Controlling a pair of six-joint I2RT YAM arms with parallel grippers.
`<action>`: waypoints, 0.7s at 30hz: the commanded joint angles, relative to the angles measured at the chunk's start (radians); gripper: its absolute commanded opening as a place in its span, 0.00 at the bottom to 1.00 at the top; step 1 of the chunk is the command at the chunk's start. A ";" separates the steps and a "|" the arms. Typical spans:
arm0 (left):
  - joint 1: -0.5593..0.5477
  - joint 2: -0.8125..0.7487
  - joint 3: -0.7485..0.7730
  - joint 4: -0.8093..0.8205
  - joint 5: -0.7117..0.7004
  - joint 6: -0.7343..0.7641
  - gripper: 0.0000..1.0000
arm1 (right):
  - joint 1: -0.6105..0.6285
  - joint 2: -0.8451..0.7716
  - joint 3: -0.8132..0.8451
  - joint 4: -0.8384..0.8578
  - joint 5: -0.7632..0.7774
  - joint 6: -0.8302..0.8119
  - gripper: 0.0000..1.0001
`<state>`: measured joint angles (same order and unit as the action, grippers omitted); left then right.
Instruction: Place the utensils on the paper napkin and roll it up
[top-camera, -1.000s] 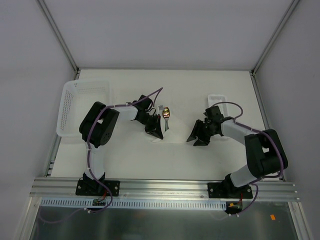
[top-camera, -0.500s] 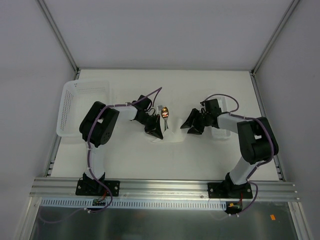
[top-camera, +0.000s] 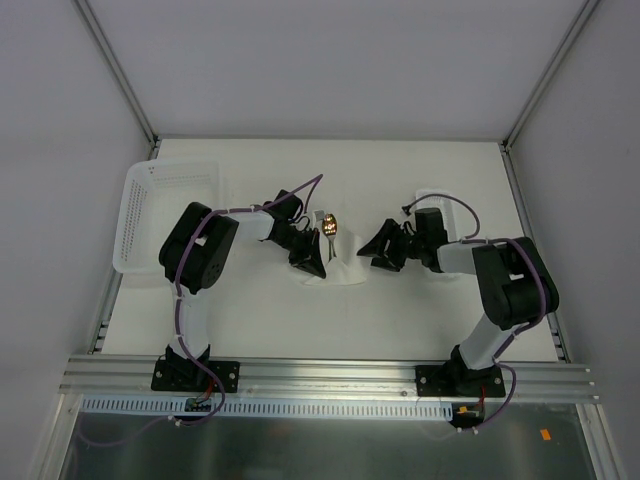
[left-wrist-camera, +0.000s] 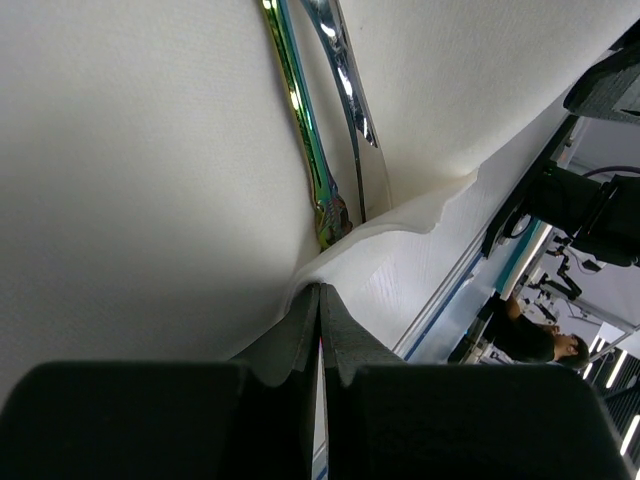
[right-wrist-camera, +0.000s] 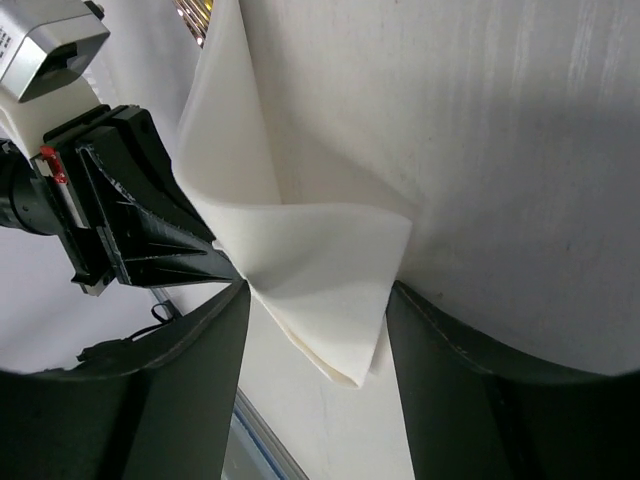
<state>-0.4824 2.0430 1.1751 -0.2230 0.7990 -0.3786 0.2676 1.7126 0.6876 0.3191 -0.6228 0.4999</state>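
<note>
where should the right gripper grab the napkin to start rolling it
Grip the paper napkin at its raised folded corner, coming in from the right, opposite the left gripper pinching the other edge. That flap stands up inside the open right gripper, so closing should catch it.

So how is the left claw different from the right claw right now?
The left gripper has its fingers squeezed together, pinching the edge of the napkin; the right gripper has its fingers wide apart, with a folded flap of napkin between them. The left gripper sits at the napkin's left side by the spoon; the right gripper is at its right side. Both are black and down low at the napkin.
</note>
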 joint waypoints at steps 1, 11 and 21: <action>0.016 0.034 -0.015 -0.007 -0.100 0.023 0.00 | -0.019 0.031 -0.085 -0.103 0.103 -0.034 0.62; 0.019 0.034 -0.020 -0.007 -0.101 0.021 0.00 | -0.031 0.127 -0.180 0.119 0.026 0.107 0.69; 0.021 0.036 -0.023 -0.007 -0.104 0.023 0.00 | -0.110 0.157 -0.307 0.320 -0.049 0.144 0.65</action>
<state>-0.4801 2.0430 1.1740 -0.2218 0.7998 -0.3786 0.1665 1.7519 0.4480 0.7784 -0.7940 0.6945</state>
